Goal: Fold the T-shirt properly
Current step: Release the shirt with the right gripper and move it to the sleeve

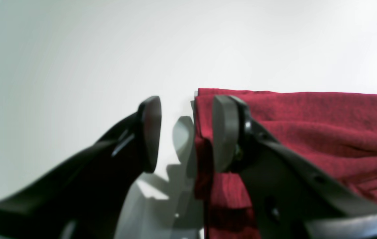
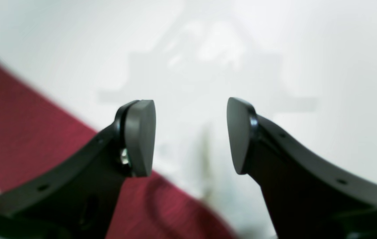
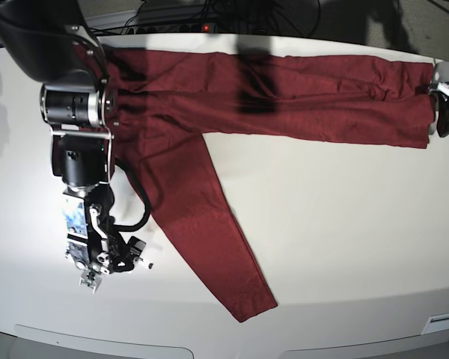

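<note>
T-shirt (image 3: 269,93) lying spread along the far side of the white counter (image 3: 344,224), one sleeve trailing toward the near edge | left end effector (image 1: 186,132) gaping, straddling the shirt's end edge, apparently not pinching it | right end effector (image 2: 191,136) hanging wide open, gripping nothing, beside the sleeve

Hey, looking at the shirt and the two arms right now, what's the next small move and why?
Probably close the left gripper on the T-shirt. In the left wrist view its open jaws straddle the cloth's edge, one pad over the fabric, one over bare table. The right gripper is open and holds nothing, with its fingers mostly above the table beside the sleeve.
</note>
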You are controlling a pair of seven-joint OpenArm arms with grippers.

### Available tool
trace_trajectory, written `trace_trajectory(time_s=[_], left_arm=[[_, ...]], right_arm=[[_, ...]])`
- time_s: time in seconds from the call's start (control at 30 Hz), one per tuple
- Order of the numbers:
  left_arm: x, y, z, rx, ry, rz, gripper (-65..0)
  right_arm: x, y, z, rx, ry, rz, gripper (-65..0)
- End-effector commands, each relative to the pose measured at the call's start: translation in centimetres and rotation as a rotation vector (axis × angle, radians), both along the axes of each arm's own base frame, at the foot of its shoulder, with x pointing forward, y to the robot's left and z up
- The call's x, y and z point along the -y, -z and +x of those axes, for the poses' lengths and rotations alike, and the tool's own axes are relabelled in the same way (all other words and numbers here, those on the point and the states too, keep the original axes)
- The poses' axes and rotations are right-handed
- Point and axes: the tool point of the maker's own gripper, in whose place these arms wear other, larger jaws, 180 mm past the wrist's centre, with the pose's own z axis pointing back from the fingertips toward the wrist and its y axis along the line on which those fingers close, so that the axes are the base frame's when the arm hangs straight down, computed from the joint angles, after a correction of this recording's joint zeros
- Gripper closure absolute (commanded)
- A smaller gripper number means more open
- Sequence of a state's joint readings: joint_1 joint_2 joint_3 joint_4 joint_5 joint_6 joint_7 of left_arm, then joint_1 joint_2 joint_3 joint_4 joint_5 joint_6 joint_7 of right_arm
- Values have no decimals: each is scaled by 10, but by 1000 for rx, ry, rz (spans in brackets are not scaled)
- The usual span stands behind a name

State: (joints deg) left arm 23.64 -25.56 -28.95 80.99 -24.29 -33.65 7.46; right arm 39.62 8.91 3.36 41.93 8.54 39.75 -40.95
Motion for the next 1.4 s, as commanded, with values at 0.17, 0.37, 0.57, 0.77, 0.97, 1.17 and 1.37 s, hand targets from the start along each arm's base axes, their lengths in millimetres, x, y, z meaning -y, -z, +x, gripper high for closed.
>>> trace_trajectory(time_s=[0.17,0.37,0.57,0.77,0.97,1.17,1.37], left_arm=[[-5,-20,9,73,6,10,-250],[-5,-20,9,74,6,10,-250],[-5,-20,9,73,6,10,-250],[-5,-20,8,72,6,10,-250],[-5,-20,8,73,6,10,-250],[-4,-18,8,64,5,9,-250],[-4,-18,8,65,5,9,-249]], right_arm=[[-11,-5,11,66,-130,-159,-344],[-26,1,6,72,-206,-202,-344],[-25,3,4,60,-209,-210,-344],[-8,5,10,67,-156,-288,-344],[-5,5,11,72,-151,-299,-344],[5,21,4,45,-83,-277,-344],[13,34,-3,8,-57,-268,-344]])
